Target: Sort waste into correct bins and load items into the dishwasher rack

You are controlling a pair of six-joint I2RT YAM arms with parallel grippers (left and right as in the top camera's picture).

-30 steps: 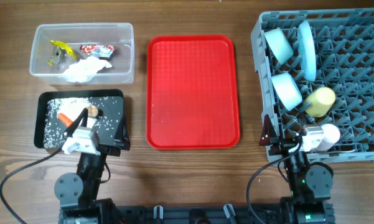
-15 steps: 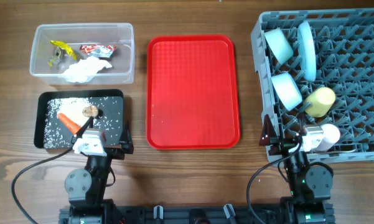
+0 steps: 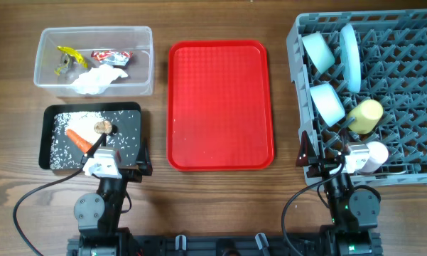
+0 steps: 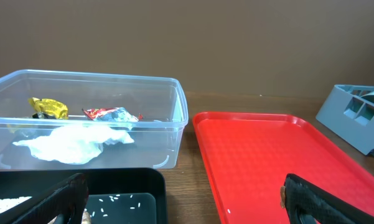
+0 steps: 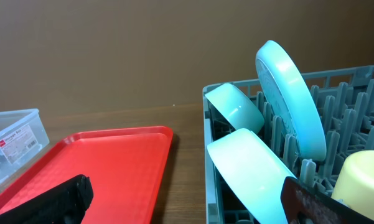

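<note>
Left pincer (image 3: 117, 160) released, over black tray's (image 3: 46, 135) front-right corner. Right pincer (image 3: 334, 162) released, at rack's (image 3: 412, 92) front-left corner. Rack on bench's (image 3: 284, 206) right edge holds plate (image 3: 351, 53), bowls, cups. Tub (image 3: 146, 60) far-left: wrapper (image 3: 110, 55), tissue (image 3: 92, 80). Carrot (image 3: 78, 139) in black tray. Red tray (image 3: 220, 107) centre, bench strips either side. Wood-grain top, brown wall.

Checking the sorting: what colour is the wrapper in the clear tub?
The wrapper is red and white, clearest in the left wrist view.

Both arms sit folded low, left pincer (image 4: 183, 205) and right pincer (image 5: 190, 202) spread wide.
</note>
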